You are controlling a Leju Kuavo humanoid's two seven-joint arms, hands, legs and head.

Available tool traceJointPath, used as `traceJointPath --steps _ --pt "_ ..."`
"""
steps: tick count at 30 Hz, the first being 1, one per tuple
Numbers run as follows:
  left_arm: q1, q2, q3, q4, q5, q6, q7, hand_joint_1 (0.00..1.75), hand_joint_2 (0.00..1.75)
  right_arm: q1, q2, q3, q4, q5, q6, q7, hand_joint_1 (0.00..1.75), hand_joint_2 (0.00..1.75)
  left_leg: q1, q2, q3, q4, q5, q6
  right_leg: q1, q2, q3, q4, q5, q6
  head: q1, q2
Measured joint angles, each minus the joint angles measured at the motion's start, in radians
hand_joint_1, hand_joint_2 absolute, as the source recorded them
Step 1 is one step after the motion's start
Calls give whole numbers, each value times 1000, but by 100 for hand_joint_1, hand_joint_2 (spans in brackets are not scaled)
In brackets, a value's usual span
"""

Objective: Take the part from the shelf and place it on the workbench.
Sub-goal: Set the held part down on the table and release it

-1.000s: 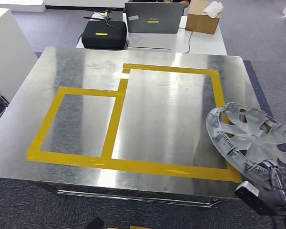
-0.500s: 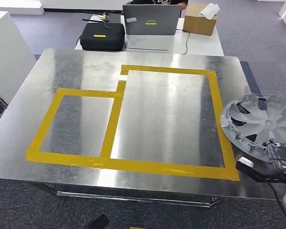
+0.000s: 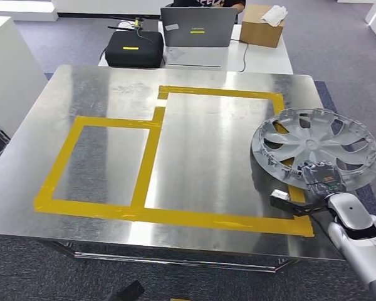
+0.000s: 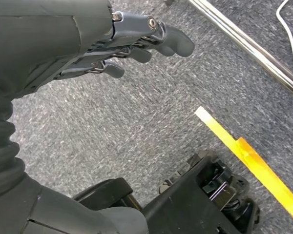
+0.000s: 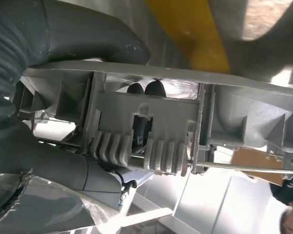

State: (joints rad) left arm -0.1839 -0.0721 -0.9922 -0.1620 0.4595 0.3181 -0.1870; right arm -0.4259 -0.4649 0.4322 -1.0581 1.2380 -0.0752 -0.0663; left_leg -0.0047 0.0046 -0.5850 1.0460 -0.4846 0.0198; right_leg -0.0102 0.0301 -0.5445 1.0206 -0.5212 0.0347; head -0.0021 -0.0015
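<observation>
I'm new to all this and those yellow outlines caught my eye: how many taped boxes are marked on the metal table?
2. A smaller taped box on the left, and a larger taped box adjoining it on the right; the wheel cover hides part of the larger box's right edge.

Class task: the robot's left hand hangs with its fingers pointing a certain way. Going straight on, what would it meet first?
The left hand seems to point along the grey carpet toward a chrome bar; probably that bar comes first, though depth is unclear.

An office-like robotics lab: grey carpet point(image 3: 346, 56), a laptop point(image 3: 198, 27) behind, a steel desk point(image 3: 106, 88) marked with yellow tape point(image 3: 148, 160).
</observation>
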Motion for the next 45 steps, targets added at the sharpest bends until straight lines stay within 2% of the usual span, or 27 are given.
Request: traceJointPath --steps 8,11,16,24,33,37,39,43,45 --pt "-6 -2 -12 -1 -13 -6 1 0 175 -113 111 170 17 9 28 -16 175 175 1 0 1 -1 3 -2 0 -2 -2 0 2 -3 0 0" --pt "-7 -3 -17 -1 -25 10 4 0 175 -130 133 211 16 -10 19 -19 175 175 1 -6 -1 -2 4 -3 1 -8 -2 0 2 -3 0 0" --pt "-7 -3 -32 -1 -44 47 12 0 175 -147 137 258 -2 -53 -14 -22 175 175 1 -7 -3 -2 4 -3 1 -8 -2 0 1 -4 0 0" --pt "-7 -2 -32 -1 -21 32 20 0 175 -166 141 315 -26 -87 3 20 175 175 0 -8 -4 -2 4 -3 0 -10 -4 0 1 -4 0 0" --pt "-7 3 -32 -1 -17 22 21 0 175 -171 131 341 -26 -94 2 27 175 175 1 -8 -5 -2 4 -3 0 -10 -5 0 1 -4 0 0" --pt "-7 4 -32 -1 -14 15 21 0 175 -172 130 344 -26 -95 3 28 0 0 1 -8 -5 -2 4 -3 0 -10 -5 0 1 -4 0 0" --pt "-7 5 -32 -1 -7 1 20 0 175 -172 129 348 -27 -98 4 31 0 0 1 -8 -5 -2 4 -3 0 -10 -5 0 1 -4 0 0" --pt "-6 6 -32 -1 2 -37 14 0 0 -174 128 356 -32 -115 21 40 0 0 0 -8 -6 -2 4 -3 0 -10 -5 0 1 -4 0 0" --pt "-6 6 -32 -1 6 -47 11 0 0 -178 128 359 -40 -141 44 51 0 0 1 -8 -6 -2 4 -3 0 -10 -6 0 1 -4 0 0"
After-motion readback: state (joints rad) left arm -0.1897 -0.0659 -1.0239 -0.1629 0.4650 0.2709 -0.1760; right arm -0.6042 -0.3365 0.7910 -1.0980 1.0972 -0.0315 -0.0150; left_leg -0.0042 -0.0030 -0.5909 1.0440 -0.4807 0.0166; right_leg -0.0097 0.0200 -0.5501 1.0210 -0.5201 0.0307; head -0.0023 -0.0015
